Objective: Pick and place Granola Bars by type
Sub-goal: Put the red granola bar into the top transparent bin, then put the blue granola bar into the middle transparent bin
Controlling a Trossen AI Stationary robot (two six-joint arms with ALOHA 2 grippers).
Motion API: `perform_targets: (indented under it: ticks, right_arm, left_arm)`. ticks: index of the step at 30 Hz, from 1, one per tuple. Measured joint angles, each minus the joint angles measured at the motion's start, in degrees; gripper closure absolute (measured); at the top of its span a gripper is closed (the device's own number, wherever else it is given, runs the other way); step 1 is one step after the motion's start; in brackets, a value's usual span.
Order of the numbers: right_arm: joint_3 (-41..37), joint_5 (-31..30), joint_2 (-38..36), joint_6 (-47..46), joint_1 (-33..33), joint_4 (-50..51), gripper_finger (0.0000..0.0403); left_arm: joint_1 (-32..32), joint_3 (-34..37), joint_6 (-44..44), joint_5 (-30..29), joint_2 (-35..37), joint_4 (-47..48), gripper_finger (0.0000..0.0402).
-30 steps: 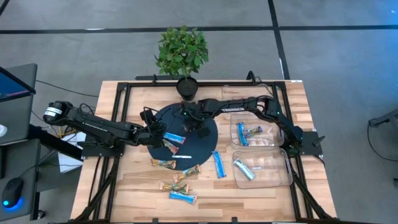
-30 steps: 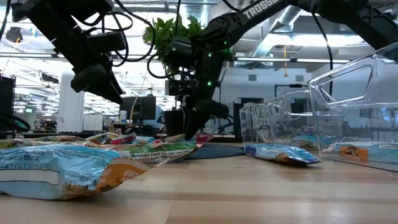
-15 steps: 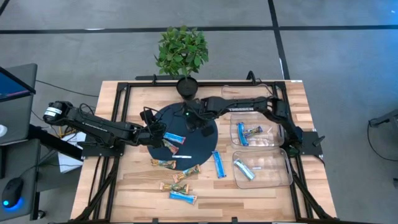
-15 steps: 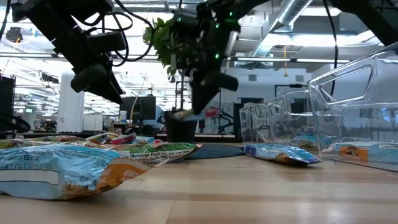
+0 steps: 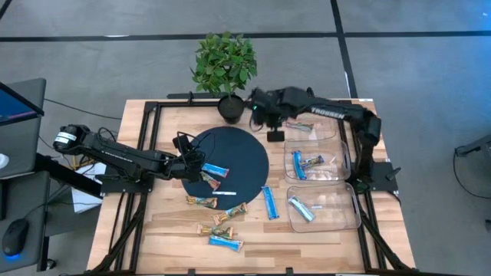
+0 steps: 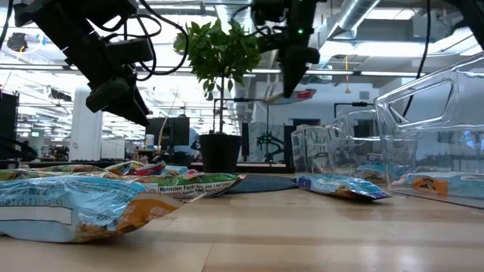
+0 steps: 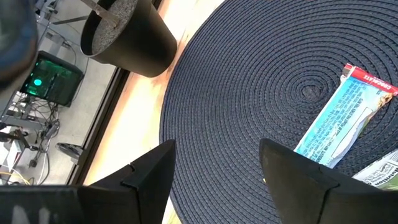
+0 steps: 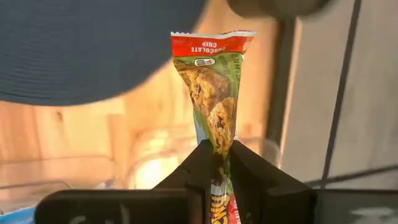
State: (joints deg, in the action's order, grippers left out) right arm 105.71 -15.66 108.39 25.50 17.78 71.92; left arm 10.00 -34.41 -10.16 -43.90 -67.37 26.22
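My right gripper [image 5: 274, 132] hangs high above the table between the dark round mat [image 5: 238, 149] and the far clear bin [image 5: 318, 130], shut on a red-and-green granola bar [image 8: 214, 93]. The low view shows that bar [image 6: 300, 94] well above the table. My left gripper [image 7: 217, 180] is open over the mat's left part, beside a blue bar [image 7: 345, 118] lying flat on the mat [image 5: 215, 170]. Several more bars lie flat on the wood near the mat's near edge [image 5: 222, 218]. My right gripper pinches the red-and-green bar between its two fingers, across the wrapper [image 8: 219, 155] a good way back from its red crimped end [image 8: 211, 42]. The bar is lifted clear of the table. That red end sticks out beyond the fingertips.
Clear bins stand along the table's right side; the middle one [image 5: 334, 175] holds two bars and the near one [image 5: 337, 218] holds a blue bar. A blue bar [image 5: 269, 202] lies beside them. A potted plant [image 5: 224, 65] stands at the far edge. A thin white strip [image 5: 225, 192] lies on the mat.
My right gripper has risen from the mat with the red-and-green bar and swung toward the table's far right, ending beside the far clear bin. The bar has gone from lying on the mat to being lifted clear.
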Motion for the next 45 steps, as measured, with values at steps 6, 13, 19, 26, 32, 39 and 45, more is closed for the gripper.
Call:
perform_targets:
  ticks: [6, 13, 19, 26, 32, 39, 45]
  right_arm:
    - [-0.02, 0.83, -0.96, -1.18, 7.53, 2.91, 0.0365]
    - [-2.75, 4.94, -0.37, -3.68, 15.49, 7.31, 0.0365]
    - [-9.01, 7.22, -0.37, -4.52, 19.55, 6.66, 0.0365]
    - [-14.54, 10.56, -0.4, -4.61, 20.63, 4.05, 0.0364]
    - [-15.89, 11.22, -0.37, -4.68, 21.01, 2.59, 0.0341]
    - [-15.89, 9.49, -0.37, -4.89, 20.99, 2.29, 0.0286]
    - [-15.89, 8.72, -2.45, -3.9, 20.38, 1.68, 0.0259]
  left_arm:
    - [0.0, 0.0, -0.01, 0.0, 0.0, 0.0, 0.0173]
    - [0.0, 0.09, -0.03, 0.0, 0.0, -0.15, 0.0173]
    - [-0.02, 0.96, -0.16, 0.02, 0.0, -0.5, 0.0173]
    - [-0.02, 0.96, -0.38, 0.0, 0.0, -1.41, 0.0173]
    - [-0.02, 0.96, -0.38, 0.0, 0.0, -1.74, 0.0173]
    - [-0.02, 0.96, -0.34, 0.0, 0.0, -1.73, 0.0173]
    - [-0.02, 0.96, -0.01, 0.0, 0.0, -1.73, 0.0173]
